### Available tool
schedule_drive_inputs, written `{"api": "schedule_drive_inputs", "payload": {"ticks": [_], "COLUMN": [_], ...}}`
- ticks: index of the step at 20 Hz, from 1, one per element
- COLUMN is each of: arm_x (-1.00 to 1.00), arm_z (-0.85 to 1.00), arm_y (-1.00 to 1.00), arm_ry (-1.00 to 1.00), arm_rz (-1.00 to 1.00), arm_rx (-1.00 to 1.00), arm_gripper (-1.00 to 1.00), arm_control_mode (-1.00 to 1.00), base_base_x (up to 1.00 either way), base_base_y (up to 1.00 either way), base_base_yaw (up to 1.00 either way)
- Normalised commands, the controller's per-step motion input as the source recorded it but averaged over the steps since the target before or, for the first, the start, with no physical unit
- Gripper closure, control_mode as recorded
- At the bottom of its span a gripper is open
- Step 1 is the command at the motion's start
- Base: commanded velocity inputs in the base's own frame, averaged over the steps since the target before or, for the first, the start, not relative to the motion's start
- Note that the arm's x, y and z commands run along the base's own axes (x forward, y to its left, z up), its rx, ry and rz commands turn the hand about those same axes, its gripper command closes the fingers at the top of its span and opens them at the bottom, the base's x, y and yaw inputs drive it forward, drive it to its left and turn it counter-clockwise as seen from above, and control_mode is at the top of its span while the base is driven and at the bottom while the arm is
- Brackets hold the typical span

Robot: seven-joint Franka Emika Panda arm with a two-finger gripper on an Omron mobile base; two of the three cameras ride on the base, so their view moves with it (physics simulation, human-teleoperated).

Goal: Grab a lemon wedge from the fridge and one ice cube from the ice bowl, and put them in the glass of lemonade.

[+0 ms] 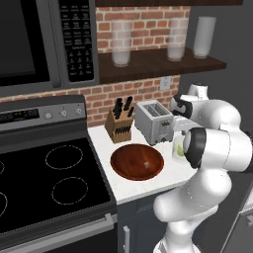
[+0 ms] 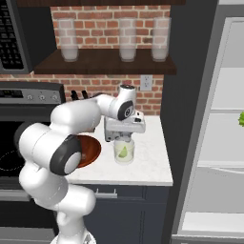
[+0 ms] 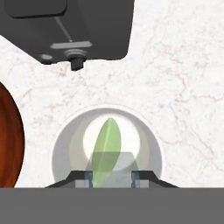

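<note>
A: Start at the bottom of the hand view. Your gripper (image 3: 112,178) is nearly closed, pinching the ice cube (image 3: 106,146) straight above the glass of lemonade (image 3: 107,148).

B: So what could spoil it?

A: I judge two things. If the ice cube sticks to a finger when you open, it may come away with the hand. Drop too low and you could nudge the glass toward the toaster (image 3: 70,28) at the top.

B: And farther off?

A: The ice bowl (image 1: 137,162), centre of the left base view, held the ice cube. It's tiny, so a slightly off release could miss.
</note>
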Motion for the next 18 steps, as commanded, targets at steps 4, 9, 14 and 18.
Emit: {"api": "schedule_drive_inputs", "payload": {"ticks": [4, 9, 14, 18], "arm_x": [-0.22, -0.01, 0.08, 0.04], "arm_z": [0.0, 0.0, 0.0, 0.0], "arm_y": [0.0, 0.0, 0.0, 0.0], "arm_ry": [-0.09, -0.02, 0.06, 0.04], "arm_rz": [0.0, 0.0, 0.0, 0.0], "arm_rx": [0.0, 0.0, 0.0, -0.03], "arm_gripper": [1.0, 1.0, 1.0, 1.0], "arm_control_mode": [-1.0, -1.0, -1.0, -1.0], "base_base_x": [0.0, 0.0, 0.0, 0.0], "base_base_y": [0.0, 0.0, 0.0, 0.0], "base_base_yaw": [0.0, 0.0, 0.0, 0.0]}}
